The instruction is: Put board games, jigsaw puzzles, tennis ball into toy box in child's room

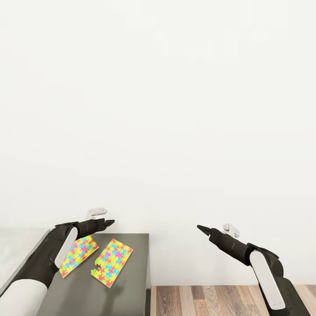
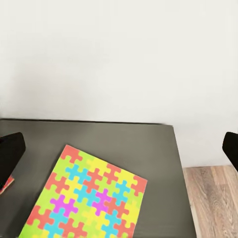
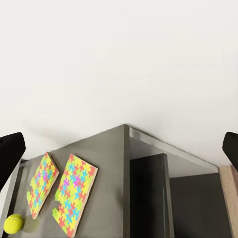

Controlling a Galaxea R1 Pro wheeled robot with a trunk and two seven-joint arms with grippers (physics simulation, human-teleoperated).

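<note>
On the dark worktop [image 1: 131,289], two jigsaw puzzles [image 1: 111,262] lie flat, just beside each other near its wall-side end; tennis ball [image 3: 13,224] sits near them. Left pincer [image 1: 106,223] hovers above the puzzles, likely lining up a pick; right pincer [image 1: 202,228] hangs well clear. Both empty, fingers spread apart per wrist views. No legible writing.

I count 2 jigsaw puzzles [image 1: 78,256] [image 1: 111,262] on the table [image 1: 136,281], 1 tennis ball [image 3: 12,224] near them, and my 2 arms [image 1: 48,259] [image 1: 259,263] out front.
</note>
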